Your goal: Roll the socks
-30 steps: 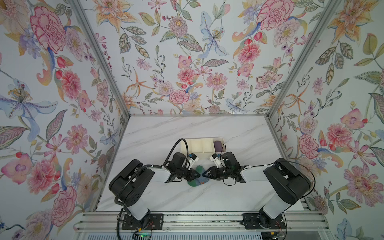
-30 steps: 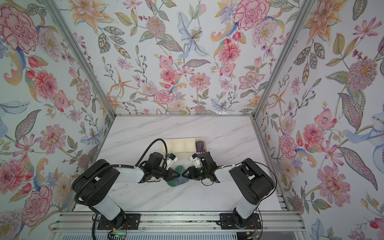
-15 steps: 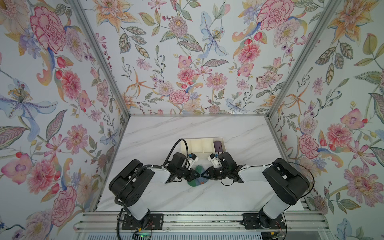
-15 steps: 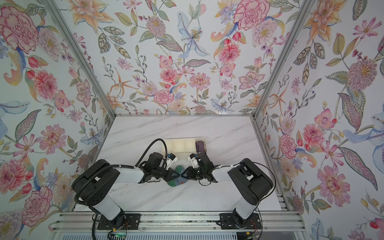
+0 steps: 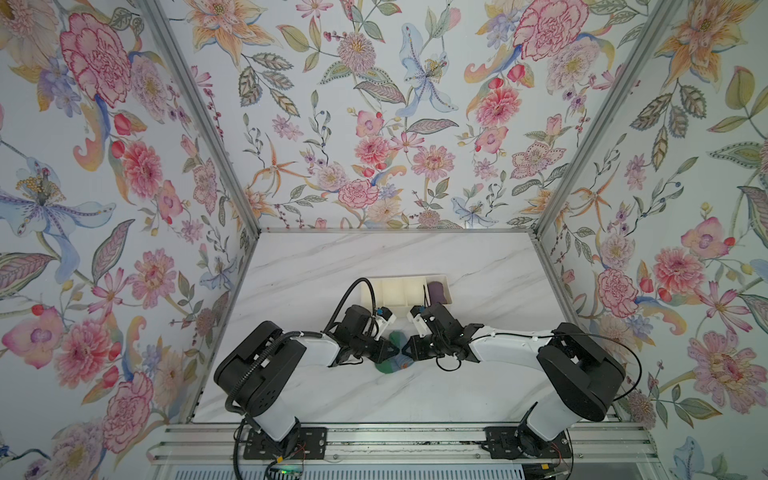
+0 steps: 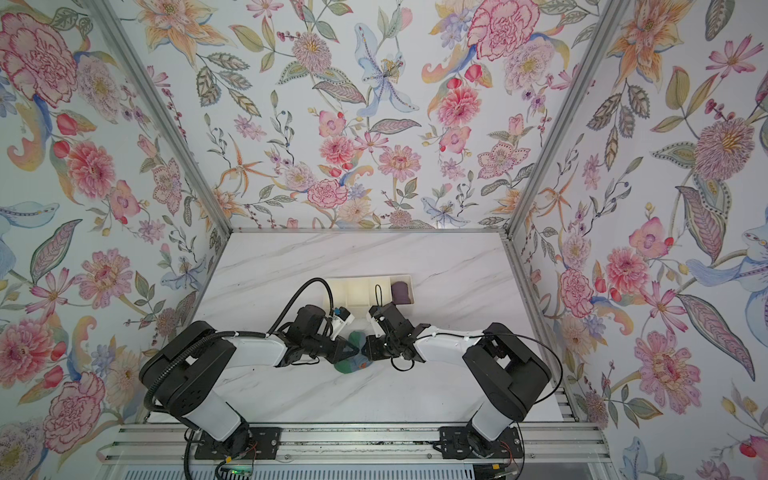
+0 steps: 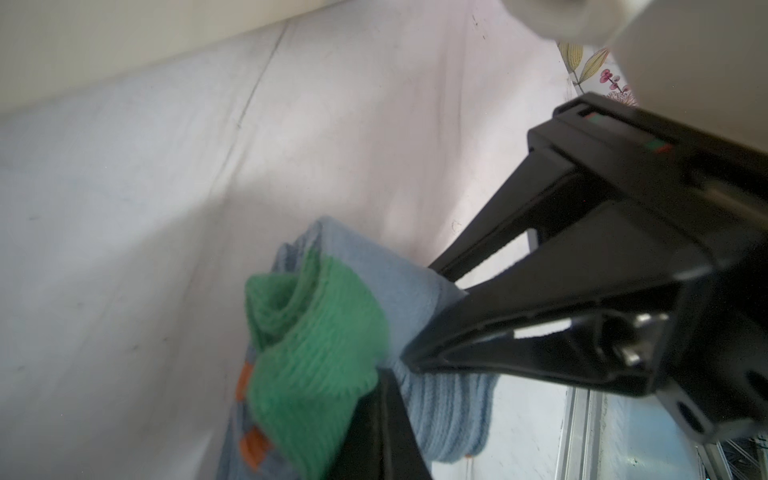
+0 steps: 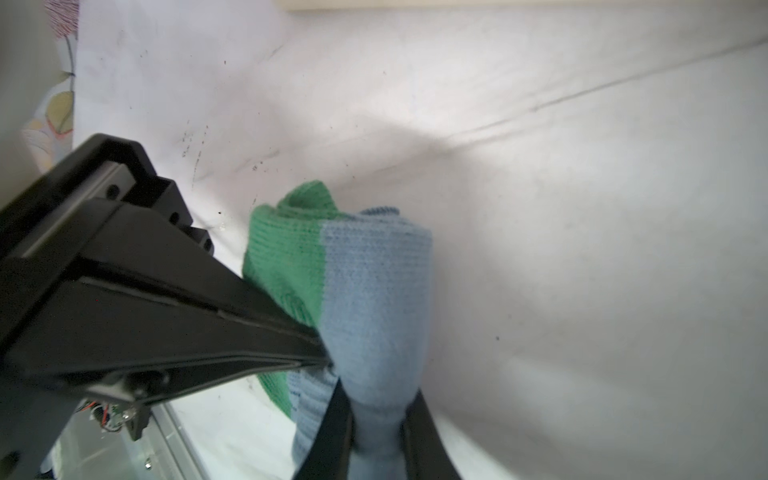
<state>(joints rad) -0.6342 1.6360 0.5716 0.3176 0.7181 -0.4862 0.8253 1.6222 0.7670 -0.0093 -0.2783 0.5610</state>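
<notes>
The socks (image 5: 390,365) are a small blue-grey and green bundle at the middle of the marble table, seen in both top views and wedged between my two grippers. In the left wrist view the socks (image 7: 316,332) show a green rolled end, blue ribbing and orange stripes. My left gripper (image 7: 384,386) is shut, its tips pushed into the fold where green meets blue. My right gripper (image 8: 378,432) is shut on a blue part of the socks (image 8: 374,299), with cloth filling the gap between its fingers. The left gripper (image 8: 208,324) comes in from the opposite side.
A white compartment tray (image 5: 399,291) stands just behind the grippers, with a dark purple rolled bundle (image 5: 437,291) in its right-hand compartment. Flowered walls close in the table on three sides. A metal rail runs along the front edge.
My right gripper has slid a little leftward onto the socks and its jaws have closed on the blue cloth. The left arm has stayed where it was.
</notes>
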